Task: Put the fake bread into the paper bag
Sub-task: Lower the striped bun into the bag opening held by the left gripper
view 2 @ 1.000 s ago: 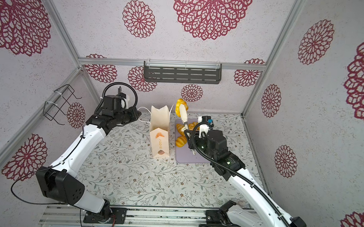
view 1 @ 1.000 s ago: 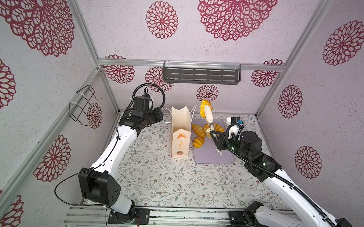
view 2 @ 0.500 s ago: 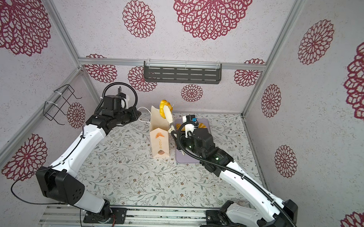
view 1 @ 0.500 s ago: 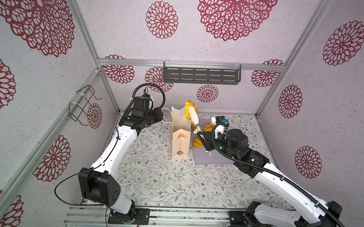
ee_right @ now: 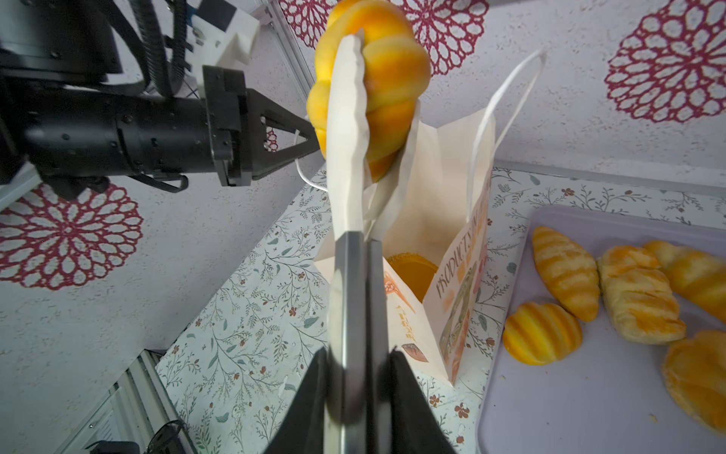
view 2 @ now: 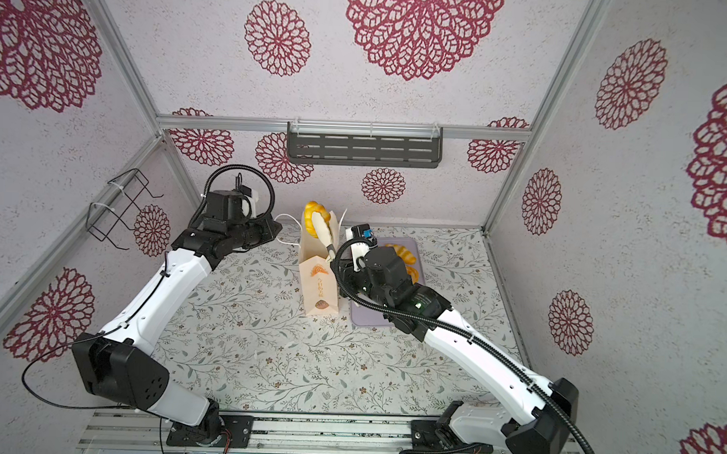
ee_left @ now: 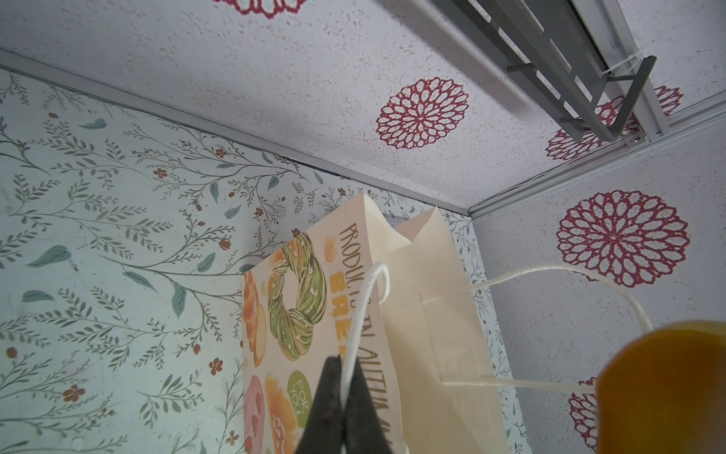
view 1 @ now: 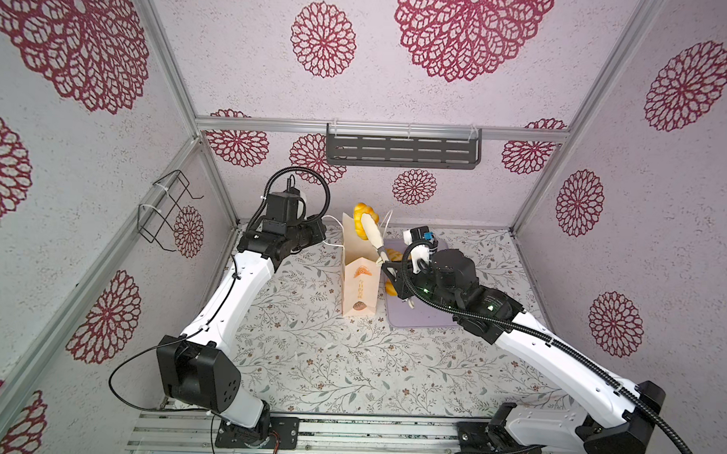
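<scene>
The cream paper bag (view 1: 359, 286) (view 2: 320, 284) stands upright beside the lilac tray. My left gripper (ee_left: 345, 369) (view 1: 323, 235) is shut on its white cord handle (ee_left: 369, 298), pulling that side outward. My right gripper (ee_right: 357, 353) (view 1: 387, 264) is shut on the metal handles of white-tipped tongs (ee_right: 349, 275). The tongs pinch a braided fake bread roll (ee_right: 377, 78) (view 1: 364, 219) (view 2: 314, 218) just above the bag's open mouth (ee_right: 444, 173). A speckled bread (ee_right: 412, 267) lies inside the bag. Several more breads (ee_right: 565, 275) lie on the tray.
The lilac tray (ee_right: 569, 393) (view 1: 425, 321) lies right of the bag, under my right arm. A grey slotted shelf (view 1: 402, 150) hangs on the back wall, a black wire rack (view 1: 167, 208) on the left wall. The bag's other cord handle (ee_right: 506, 90) sticks up.
My right arm has swung left, carrying the tongs and the braided roll from above the tray to above the bag's mouth. The left gripper has kept its hold on the handle.
</scene>
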